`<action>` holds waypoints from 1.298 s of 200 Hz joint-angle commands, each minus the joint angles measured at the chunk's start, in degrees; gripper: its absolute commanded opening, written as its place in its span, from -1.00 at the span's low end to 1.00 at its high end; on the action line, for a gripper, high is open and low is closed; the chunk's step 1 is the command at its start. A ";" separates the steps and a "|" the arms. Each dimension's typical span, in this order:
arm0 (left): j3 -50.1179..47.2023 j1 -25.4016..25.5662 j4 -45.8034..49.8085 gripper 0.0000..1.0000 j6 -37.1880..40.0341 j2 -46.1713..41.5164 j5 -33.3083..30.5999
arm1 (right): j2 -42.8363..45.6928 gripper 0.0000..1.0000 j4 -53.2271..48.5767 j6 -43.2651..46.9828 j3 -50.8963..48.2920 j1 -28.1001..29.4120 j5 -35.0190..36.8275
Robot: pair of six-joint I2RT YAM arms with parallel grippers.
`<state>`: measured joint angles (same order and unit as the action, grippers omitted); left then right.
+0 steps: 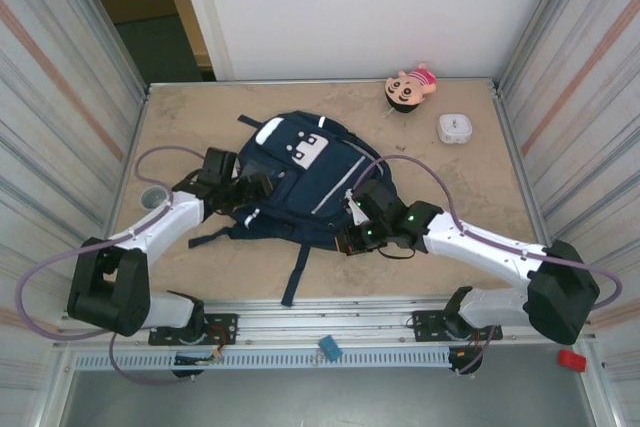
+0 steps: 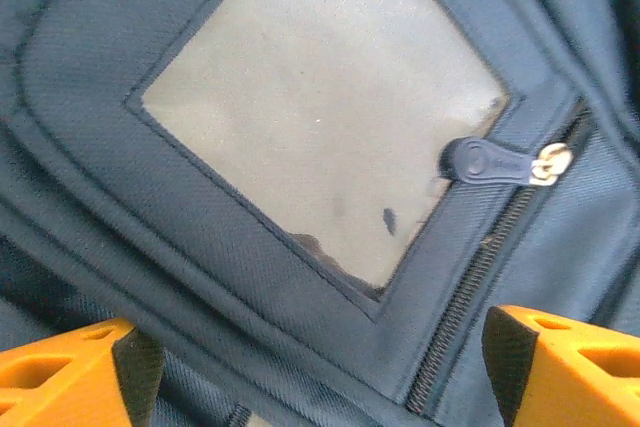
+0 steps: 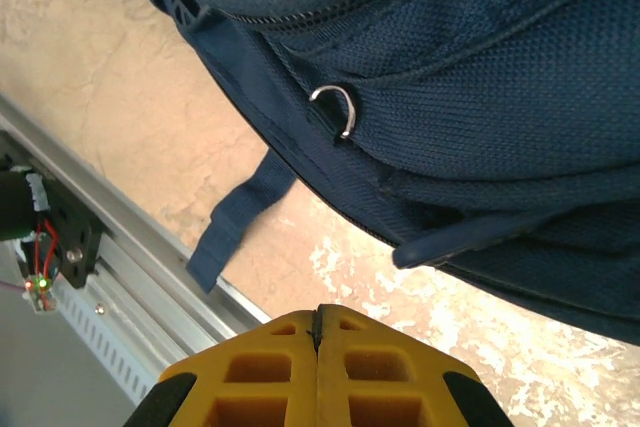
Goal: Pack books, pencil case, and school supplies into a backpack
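The backpack (image 1: 300, 172) lies flat on the table (image 1: 480, 197), and the step looks like working its zip: the left pincer (image 2: 320, 372) hovers spread above the zipper pull (image 2: 485, 160), which it must next pinch, while the right pincer (image 3: 318, 317) rests clenched, empty, beside the bag.

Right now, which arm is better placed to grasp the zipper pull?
Left, probably: the left gripper is open over the backpack, the zipper pull just ahead. The right gripper is shut, beside the backpack.
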<state>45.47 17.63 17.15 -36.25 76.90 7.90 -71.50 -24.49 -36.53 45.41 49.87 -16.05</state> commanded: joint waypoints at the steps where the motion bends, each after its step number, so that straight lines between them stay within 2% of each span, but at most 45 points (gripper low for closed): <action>1: 1.41 0.16 -1.17 0.69 0.33 -3.96 5.22 | 0.11 -0.88 -0.38 -1.16 1.93 -0.57 2.28; 29: -2.45 4.22 1.82 0.69 -1.19 -13.04 5.71 | 3.95 -0.87 -1.92 0.40 0.90 -4.10 0.57; 53: -8.31 6.84 -0.81 0.67 -10.69 -19.39 9.47 | 6.57 -0.89 -1.21 1.01 -0.42 -8.23 -3.86; 73: -11.63 13.40 -3.76 0.64 -16.08 -21.35 6.85 | 7.28 -0.89 -3.40 2.53 -0.23 -10.33 -3.93; 94: -12.82 20.01 -6.89 0.64 -20.00 -19.10 4.16 | 7.30 -0.76 -4.96 3.18 -0.21 -11.62 -4.46; 102: -13.21 21.45 -9.01 0.64 -21.80 -17.52 4.25 | 7.05 -0.62 -5.32 3.22 -0.11 -11.79 -4.54; 117: -13.72 23.41 -13.70 0.64 -23.81 -14.64 3.78 | 6.48 -0.26 -5.35 2.89 -0.14 -12.06 -4.61; 134: -13.75 24.38 -18.91 0.63 -24.68 -11.21 3.35 | 5.86 -0.03 -4.48 2.74 0.06 -12.36 -5.19; 161: -13.31 24.65 -26.44 0.62 -25.99 -7.53 3.28 | 5.63 0.05 -3.48 2.54 0.36 -12.75 -5.00; 189: -12.08 25.01 -29.32 0.55 -25.58 -4.56 2.28 | 5.68 0.09 -0.96 1.60 -0.15 -14.09 -6.96; 224: -14.04 25.08 -38.09 0.54 -30.16 2.75 4.03 | 7.61 0.11 0.50 1.03 -0.54 -14.22 -6.84; 233: -14.28 24.99 -39.95 0.36 -31.23 4.72 5.14 | 8.56 0.11 0.41 1.03 -0.97 -14.19 -6.21; 259: -14.54 25.70 -44.88 -0.51 -32.84 6.14 6.12 | 12.38 0.12 -0.81 1.42 -2.49 -14.11 -3.04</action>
<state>31.51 42.48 -19.29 -66.74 82.21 12.45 -63.18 -24.64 -34.50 44.60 35.92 -21.82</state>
